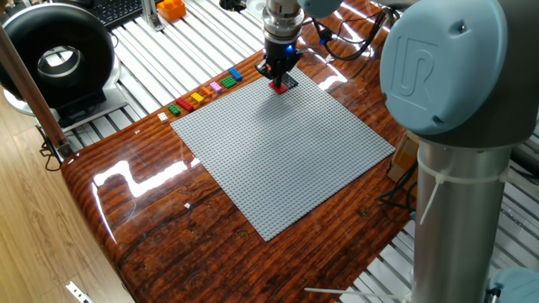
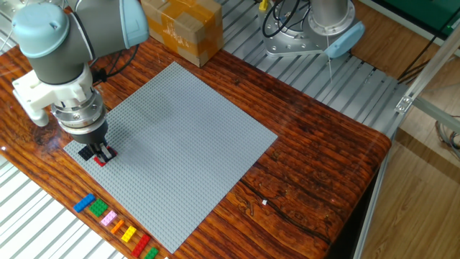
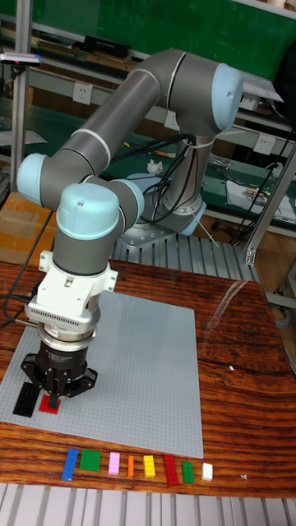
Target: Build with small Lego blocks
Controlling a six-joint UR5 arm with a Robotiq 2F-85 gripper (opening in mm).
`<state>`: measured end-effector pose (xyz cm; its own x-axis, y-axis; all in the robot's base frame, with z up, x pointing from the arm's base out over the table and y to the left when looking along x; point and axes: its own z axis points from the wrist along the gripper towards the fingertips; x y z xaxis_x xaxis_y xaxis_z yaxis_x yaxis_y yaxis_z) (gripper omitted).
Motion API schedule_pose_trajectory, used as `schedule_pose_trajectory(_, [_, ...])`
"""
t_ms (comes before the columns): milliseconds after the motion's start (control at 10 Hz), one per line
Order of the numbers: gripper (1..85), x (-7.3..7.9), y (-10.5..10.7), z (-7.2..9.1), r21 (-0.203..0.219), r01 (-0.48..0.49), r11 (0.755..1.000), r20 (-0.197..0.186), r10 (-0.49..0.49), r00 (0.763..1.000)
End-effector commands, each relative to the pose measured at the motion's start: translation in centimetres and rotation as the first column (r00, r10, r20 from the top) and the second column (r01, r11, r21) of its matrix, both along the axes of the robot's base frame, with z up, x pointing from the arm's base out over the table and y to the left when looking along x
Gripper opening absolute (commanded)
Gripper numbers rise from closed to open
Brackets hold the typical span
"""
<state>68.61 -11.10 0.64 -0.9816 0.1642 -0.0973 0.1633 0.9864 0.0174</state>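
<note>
Lego blocks (image 3: 131, 465) sit in a row on the wood tabletop (image 3: 238, 411), just off the near edge of the grey baseplate (image 3: 148, 370) in the tall fixed view. L to R there: blue (image 3: 71, 463), green (image 3: 90, 461), pink (image 3: 113, 464), thin orange (image 3: 130, 466), yellow (image 3: 149, 466), long red (image 3: 170, 469), small green (image 3: 187, 472), white (image 3: 207, 471). None touch the plate. White one only reads clearly in tall view; in one fixed view a small white bit (image 1: 162, 116) lies at the row's end, too small to tell more. The other fixed view cuts the row at the frame bottom, so blue (image 2: 85, 203) to green (image 2: 150, 252) only.

Further back, near the plate's corner: red block (image 3: 49, 406) on the plate studs, black piece (image 3: 27, 399) just beside it, on the corner. Hand (image 3: 57, 396) is down over the red block, pointing straight down. Fingers (image 3: 51, 400) sit at the red block, but gap vs contact not resolvable in any view, so cannot tell if it grips. One fixed view shows red (image 1: 279, 86) poking out under the hand (image 1: 277, 77); the other fixed view shows red (image 2: 100, 161) and black (image 2: 86, 152) side by side under the hand (image 2: 100, 151).

Only the other fixed view shows a cardboard box (image 2: 183, 29) past the plate's far corner. Only one fixed view shows an orange object (image 1: 172, 9) on the slatted frame beyond the row.
</note>
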Motion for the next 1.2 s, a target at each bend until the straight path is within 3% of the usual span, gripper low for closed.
schedule_pose_trajectory(0, [1.0,0.6,0.4,-0.5,0.021,0.010,1.000,0.022,-0.010,1.000])
schedule_pose_trajectory(200, [1.0,0.3,0.4,-0.2,0.022,0.011,1.000,0.011,-0.012,1.000])
schedule_pose_trajectory(400, [1.0,-0.7,0.8,0.3,0.041,0.022,0.999,-0.028,-0.021,0.999])
schedule_pose_trajectory(600, [1.0,-0.8,1.3,0.2,0.060,0.030,0.998,-0.032,-0.028,0.999])
schedule_pose_trajectory(800, [1.0,0.4,1.1,-0.4,0.052,0.023,0.998,0.014,-0.024,1.000])
schedule_pose_trajectory(1100, [1.0,0.3,0.8,-0.2,0.044,0.022,0.999,0.013,-0.023,1.000])
